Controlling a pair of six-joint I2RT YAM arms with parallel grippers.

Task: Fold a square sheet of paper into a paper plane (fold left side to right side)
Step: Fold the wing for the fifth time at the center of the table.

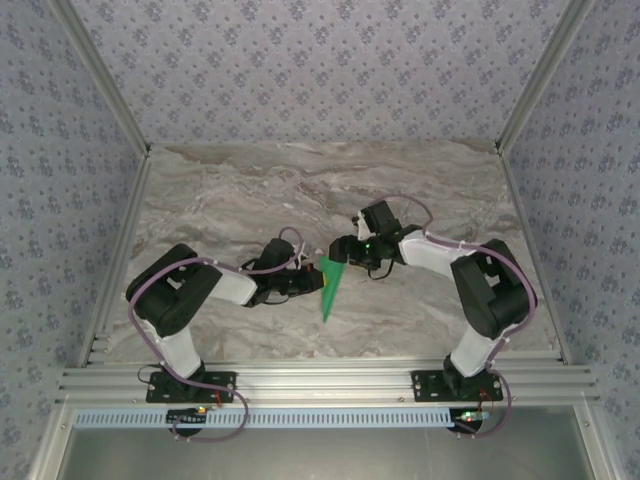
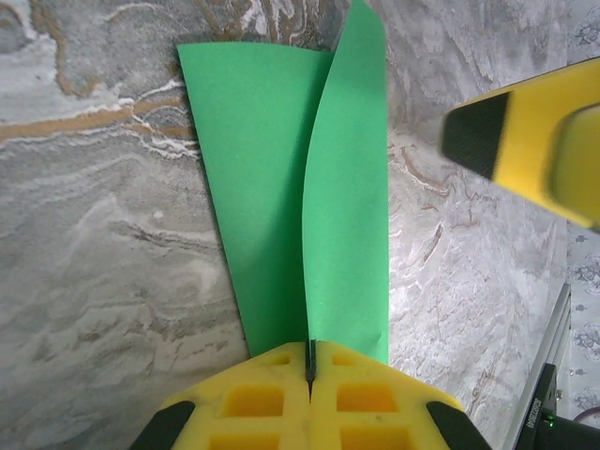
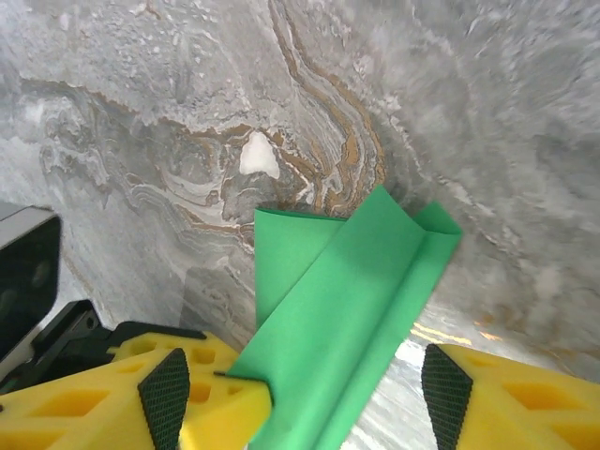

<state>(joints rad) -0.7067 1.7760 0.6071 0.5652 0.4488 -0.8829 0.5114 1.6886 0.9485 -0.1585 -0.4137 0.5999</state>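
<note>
The green sheet of paper (image 1: 330, 290) is a narrow creased wedge on the marble table, between the two arms. In the left wrist view one flap of the paper (image 2: 347, 187) stands up from the flat part. My left gripper (image 2: 309, 361) is shut on that flap's near edge, and it sits just left of the wedge from above (image 1: 312, 283). My right gripper (image 3: 305, 380) is open and low over the paper (image 3: 347, 291), one finger on each side. It sits at the wedge's wide far end (image 1: 348, 252). One of its yellow fingers (image 2: 525, 131) shows to the paper's right.
The grey-brown marble table (image 1: 250, 190) stretches bare behind and beside the paper. Aluminium rails (image 1: 320, 380) run along the near edge, where both arm bases are bolted. Patterned walls (image 1: 60, 150) close in the left, right and back.
</note>
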